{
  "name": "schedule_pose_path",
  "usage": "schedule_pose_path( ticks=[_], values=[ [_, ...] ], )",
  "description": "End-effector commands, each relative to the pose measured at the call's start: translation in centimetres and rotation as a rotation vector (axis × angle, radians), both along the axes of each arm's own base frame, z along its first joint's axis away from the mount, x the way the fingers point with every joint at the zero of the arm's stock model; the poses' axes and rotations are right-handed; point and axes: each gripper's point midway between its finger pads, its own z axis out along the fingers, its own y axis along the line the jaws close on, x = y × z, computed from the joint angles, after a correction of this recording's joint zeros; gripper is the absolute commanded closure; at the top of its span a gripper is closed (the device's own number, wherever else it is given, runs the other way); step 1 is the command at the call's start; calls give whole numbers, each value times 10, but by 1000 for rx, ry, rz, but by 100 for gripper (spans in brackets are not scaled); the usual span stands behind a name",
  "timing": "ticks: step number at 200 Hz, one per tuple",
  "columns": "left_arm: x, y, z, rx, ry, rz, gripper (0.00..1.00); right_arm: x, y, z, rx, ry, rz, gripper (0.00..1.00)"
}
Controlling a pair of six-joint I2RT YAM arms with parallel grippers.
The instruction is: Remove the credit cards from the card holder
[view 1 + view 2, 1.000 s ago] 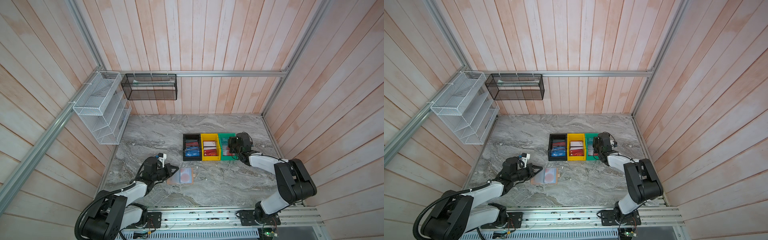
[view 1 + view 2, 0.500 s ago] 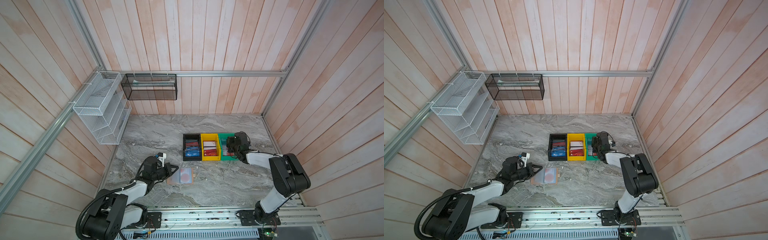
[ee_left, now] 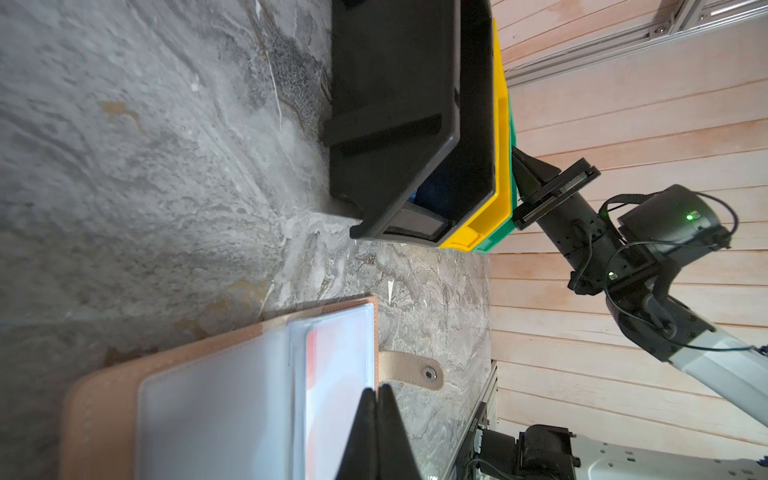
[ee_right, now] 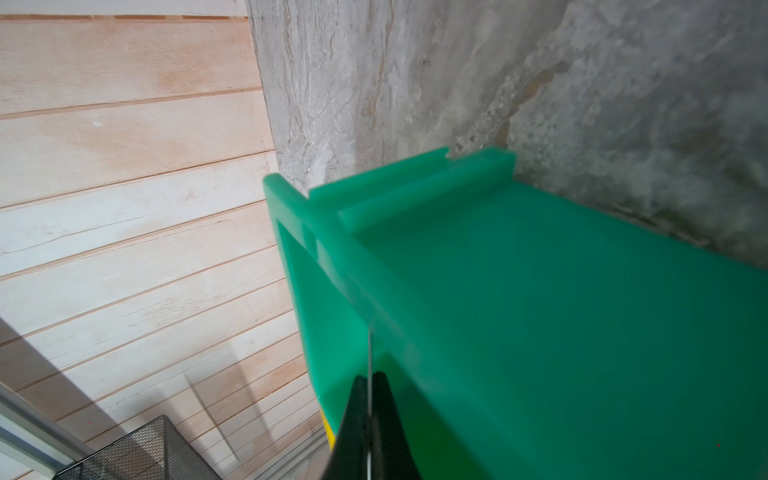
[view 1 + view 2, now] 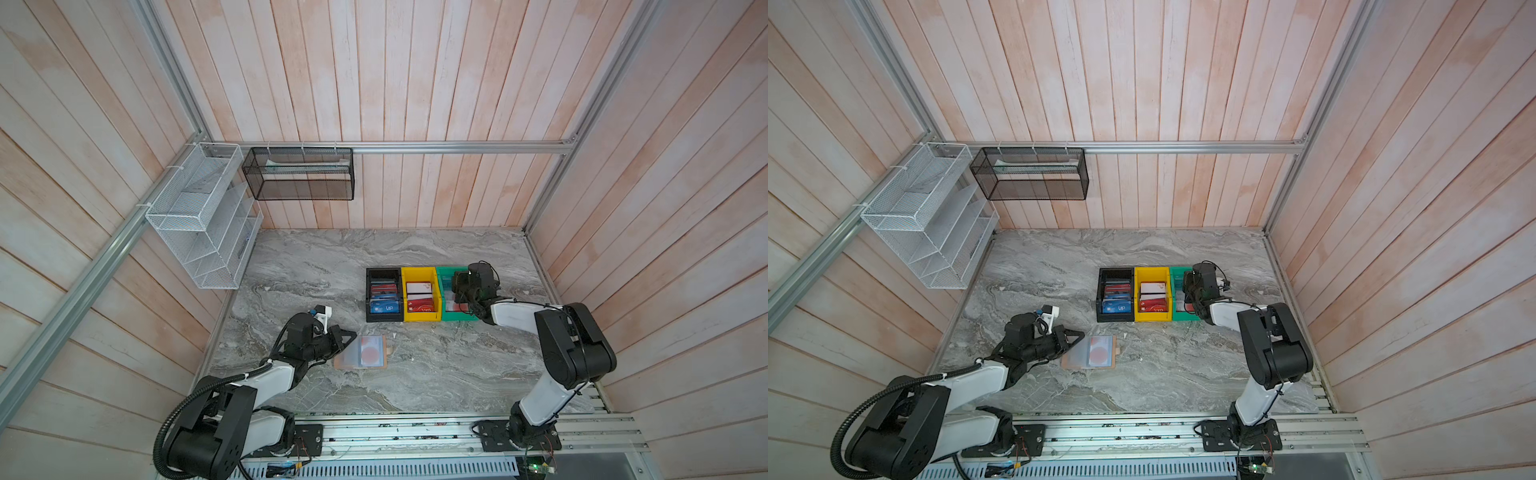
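Card holder (image 5: 361, 352) is noted lying open and flat on the desk (image 5: 415, 386), near the front edge and left of the middle, with a pale card (image 3: 332, 374) bearing a red circle seen through one clear sleeve. Left fingers (image 3: 365, 419) are pressed shut, nothing seen between them, tips at the holder's left edge. Right fingers (image 4: 355, 399) are clamped on a credit card (image 4: 369, 345), viewed edge-on above the green bin (image 4: 540, 311) toward the right edge.
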Motion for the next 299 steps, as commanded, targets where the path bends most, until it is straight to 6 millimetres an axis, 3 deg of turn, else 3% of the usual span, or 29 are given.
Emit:
schedule_pose_path(
  ticks=[1, 240, 299],
  values=[
    [7, -3, 11, -8, -51, -18, 98, 10, 0, 7, -3, -29, 6, 100],
    [9, -3, 17, -14, -56, -18, 98, 18, 4, -3, 9, -31, 48, 100],
    [10, 0, 22, -9, -69, -10, 98, 18, 4, -6, 9, -29, 59, 77]
  ],
)
